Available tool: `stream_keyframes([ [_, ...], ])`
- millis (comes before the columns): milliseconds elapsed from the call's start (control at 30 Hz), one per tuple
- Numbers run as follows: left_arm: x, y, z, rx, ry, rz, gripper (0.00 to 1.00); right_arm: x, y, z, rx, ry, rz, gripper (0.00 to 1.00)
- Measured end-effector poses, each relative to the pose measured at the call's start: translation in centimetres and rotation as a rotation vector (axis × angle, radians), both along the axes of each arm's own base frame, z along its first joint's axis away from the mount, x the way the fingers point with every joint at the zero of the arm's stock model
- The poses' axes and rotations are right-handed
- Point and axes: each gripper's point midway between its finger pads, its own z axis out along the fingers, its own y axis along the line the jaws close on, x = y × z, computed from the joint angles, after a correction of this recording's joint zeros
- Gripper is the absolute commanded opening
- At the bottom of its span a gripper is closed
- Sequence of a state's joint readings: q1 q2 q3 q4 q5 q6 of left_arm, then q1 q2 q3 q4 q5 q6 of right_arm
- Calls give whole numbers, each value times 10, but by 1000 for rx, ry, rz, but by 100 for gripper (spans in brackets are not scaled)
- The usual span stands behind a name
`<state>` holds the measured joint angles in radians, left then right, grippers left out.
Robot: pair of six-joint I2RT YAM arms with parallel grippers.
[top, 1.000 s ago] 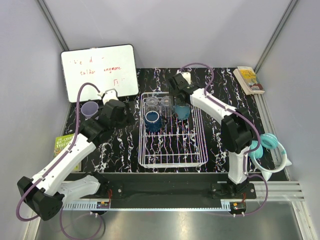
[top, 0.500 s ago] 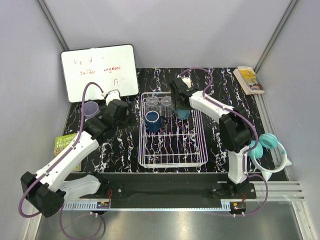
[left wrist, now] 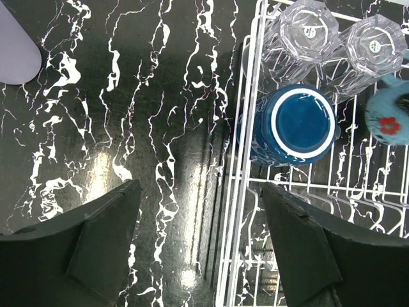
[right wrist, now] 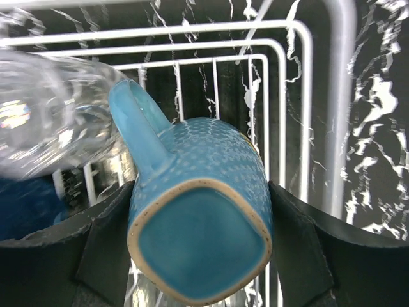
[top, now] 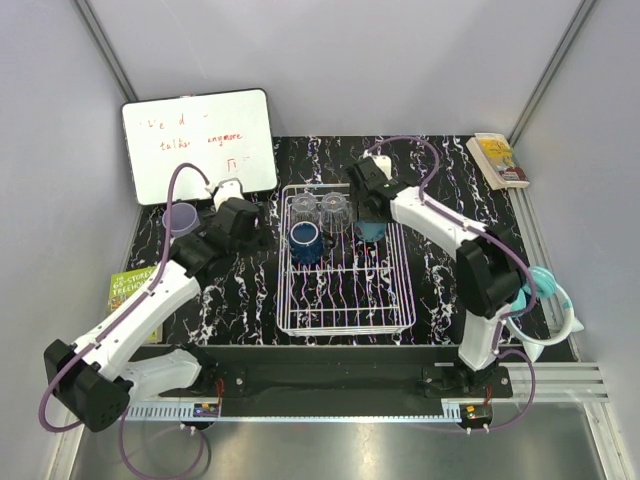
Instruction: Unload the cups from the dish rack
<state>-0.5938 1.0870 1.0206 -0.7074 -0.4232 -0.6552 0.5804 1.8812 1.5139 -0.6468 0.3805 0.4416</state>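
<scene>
The white wire dish rack (top: 345,300) holds two clear glasses (top: 303,208) (top: 334,206), a dark blue mug (top: 304,240) and a teal mug (top: 371,232). My right gripper (top: 368,222) is shut on the teal mug (right wrist: 204,217) at the rack's far right, one pad on each side. The lavender tumbler (top: 181,218) stands on the table left of the rack. My left gripper (top: 258,232) is open and empty over the table beside the rack's left wall (left wrist: 246,173), with the dark blue mug (left wrist: 297,125) just ahead of it. The tumbler (left wrist: 16,54) shows at the left wrist view's top left.
A whiteboard (top: 200,140) leans at the back left. A book (top: 497,160) lies at the back right and a green book (top: 130,290) at the left edge. Teal headphones (top: 540,300) lie by the right arm.
My left gripper has barely moved. My right gripper has shifted slightly over the teal mug.
</scene>
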Motion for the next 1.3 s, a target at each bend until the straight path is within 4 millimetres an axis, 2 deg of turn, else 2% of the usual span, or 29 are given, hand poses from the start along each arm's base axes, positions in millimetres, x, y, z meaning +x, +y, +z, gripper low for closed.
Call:
stream_keyframes([
  [67, 1, -1, -1, 1, 1, 0, 81, -4, -1, 20, 27, -31, 4, 0],
  [233, 6, -13, 2, -49, -17, -32, 81, -16, 3, 91, 167, -153, 37, 0],
  [333, 7, -28, 1, -123, -44, -79, 81, -35, 8, 126, 297, -225, 84, 0],
  [400, 4, -39, 0, -190, -63, -117, 81, -54, 12, 140, 399, -259, 128, 0],
  [567, -8, -64, 14, -409, -180, -215, 82, -92, 30, 148, 634, -291, 237, 0],
  [767, -18, -89, 59, -692, -384, -333, 82, -125, 56, 151, 929, -303, 334, 0],
  [1000, -31, -106, 84, -901, -464, -427, 79, -141, 73, 164, 1163, -318, 397, 0],
  [1167, -37, -117, 106, -1001, -499, -495, 77, -148, 78, 184, 1262, -344, 443, 0],
  [1300, -43, -127, 110, -1031, -494, -541, 75, -149, 81, 196, 1306, -363, 472, 0],
])
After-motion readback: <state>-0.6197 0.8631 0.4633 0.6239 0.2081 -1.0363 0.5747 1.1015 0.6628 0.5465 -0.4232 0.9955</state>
